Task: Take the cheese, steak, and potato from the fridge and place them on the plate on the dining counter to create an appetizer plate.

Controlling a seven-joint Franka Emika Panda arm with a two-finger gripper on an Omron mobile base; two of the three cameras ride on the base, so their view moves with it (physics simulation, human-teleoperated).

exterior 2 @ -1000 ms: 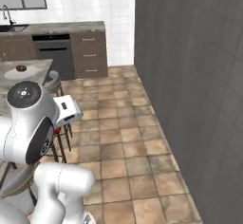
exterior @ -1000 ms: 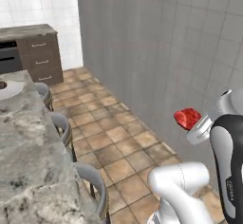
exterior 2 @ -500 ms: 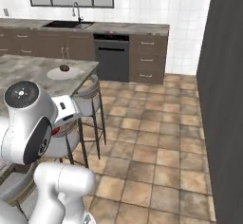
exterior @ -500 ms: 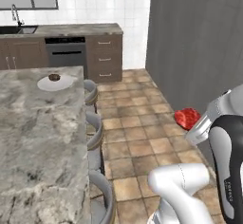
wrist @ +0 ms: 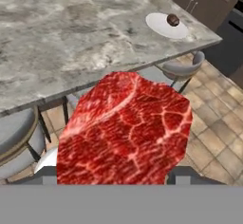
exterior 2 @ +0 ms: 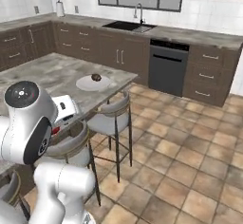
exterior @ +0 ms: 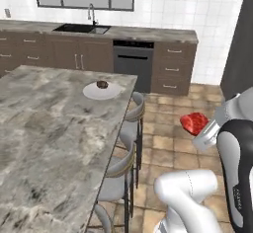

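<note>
Jaws spread wide, clamped on steak (wrist: 124, 132), above stools (wrist: 19, 140)

Grey stools (exterior: 129, 109) line the island; sink (exterior: 82, 28) behind

I see the steak (wrist: 124, 130), red and marbled, held aloft at lower centre of the hand view. The white plate (exterior: 102, 91) lies on the dining counter (exterior: 44, 128), bearing the dark potato (exterior: 102, 84).

Kitchen — sink (exterior: 81, 28), oven (exterior: 132, 62), dining counter (exterior: 44, 123).
</note>
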